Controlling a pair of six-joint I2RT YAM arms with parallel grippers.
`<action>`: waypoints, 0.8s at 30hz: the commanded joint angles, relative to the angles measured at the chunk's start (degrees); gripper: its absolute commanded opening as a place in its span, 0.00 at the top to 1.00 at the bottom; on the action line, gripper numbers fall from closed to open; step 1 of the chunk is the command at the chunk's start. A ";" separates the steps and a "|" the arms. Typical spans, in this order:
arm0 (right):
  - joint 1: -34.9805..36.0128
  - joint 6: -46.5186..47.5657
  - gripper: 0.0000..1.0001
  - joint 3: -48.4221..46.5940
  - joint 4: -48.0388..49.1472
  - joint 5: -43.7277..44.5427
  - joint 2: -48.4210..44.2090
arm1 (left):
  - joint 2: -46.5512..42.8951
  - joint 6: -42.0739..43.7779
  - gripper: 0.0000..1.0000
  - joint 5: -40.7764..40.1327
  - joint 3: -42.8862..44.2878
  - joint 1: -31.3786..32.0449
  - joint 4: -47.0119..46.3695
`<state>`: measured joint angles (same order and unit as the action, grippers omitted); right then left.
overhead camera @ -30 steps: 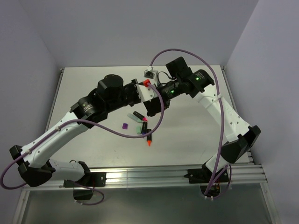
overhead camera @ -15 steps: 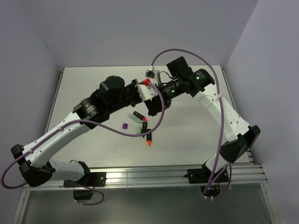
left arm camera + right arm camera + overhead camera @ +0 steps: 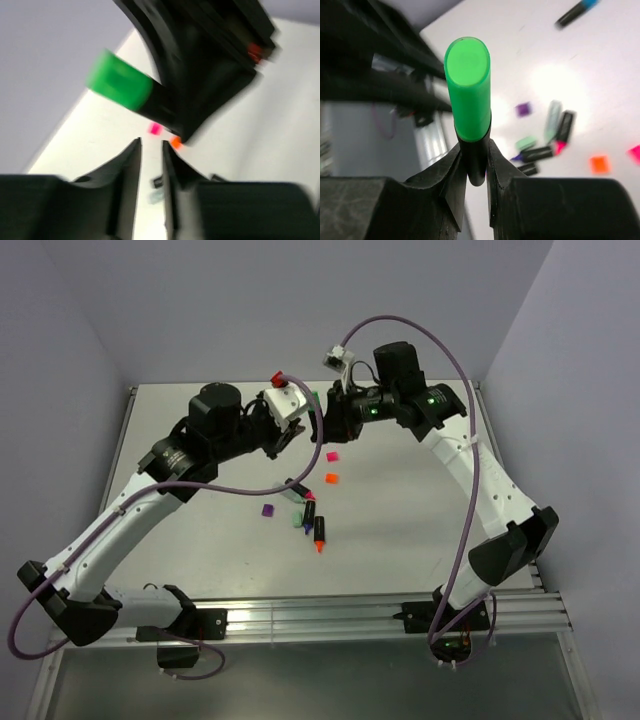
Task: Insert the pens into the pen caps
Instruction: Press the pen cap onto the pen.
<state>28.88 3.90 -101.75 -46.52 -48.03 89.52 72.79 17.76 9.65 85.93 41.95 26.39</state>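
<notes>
While the right gripper (image 3: 474, 157) presses its two dark, wedge-shaped fingers together on the black barrel of a green-capped pen (image 3: 468, 90), the pen stands straight up out of the claw, lifted over the far part of the table (image 3: 400, 530). Its cap is smooth, glossy plastic with a rounded, slightly oval section and a flat top, and it is wider than the slim barrel below it. The left gripper (image 3: 150, 147) hangs near that pen, its tapered black fingers parted by a narrow slit with nothing between them. Below, on the matte, pale tabletop, a pink cap (image 3: 332, 455) and an orange cap (image 3: 331, 479) lie close together as tiny square blocks. A purple cap (image 3: 267, 510), just as blocky, sits apart toward the left. Between them and the arm bases lies a loose cluster of stubby pens (image 3: 303, 502), flat on the surface with black cylindrical barrels, one showing a pink tip and another a purple one. An orange-tipped pen (image 3: 320, 537) lies at the near end of the cluster. From the right wrist view, a small pale-green block (image 3: 525, 144) rests among them, and a blue-tipped pen (image 3: 575, 12) lies well apart.
</notes>
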 commanded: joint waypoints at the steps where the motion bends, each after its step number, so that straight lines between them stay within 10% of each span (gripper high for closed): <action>1: -1.20 -0.21 1.00 0.15 14.53 1.89 -1.18 | -1.86 -9.58 0.67 8.81 -0.15 -3.26 2.36; 8: -2.34 -3.81 1.00 0.94 18.91 -3.47 -1.45 | 0.94 -28.16 0.43 37.93 4.07 -28.21 0.08; 12: -2.43 -8.71 1.00 2.52 22.60 -8.91 -2.15 | -1.68 -56.01 0.42 62.39 -8.99 -40.27 -31.84; 13: -2.43 -10.04 1.00 3.31 24.27 -10.05 -2.50 | -4.56 -61.82 0.41 62.07 -12.68 -40.37 -50.72; 17: -2.34 -21.28 1.00 9.37 41.27 -13.66 -4.87 | -7.31 -84.15 0.40 57.95 -26.31 -40.28 -78.26; 24: 0.47 -31.32 1.00 12.90 49.77 -15.16 -4.26 | -8.89 -86.14 0.39 53.90 -30.56 -34.07 -81.69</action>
<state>27.64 -22.02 -88.55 -5.65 -60.84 86.96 66.52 -62.94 63.16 56.12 4.34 -45.19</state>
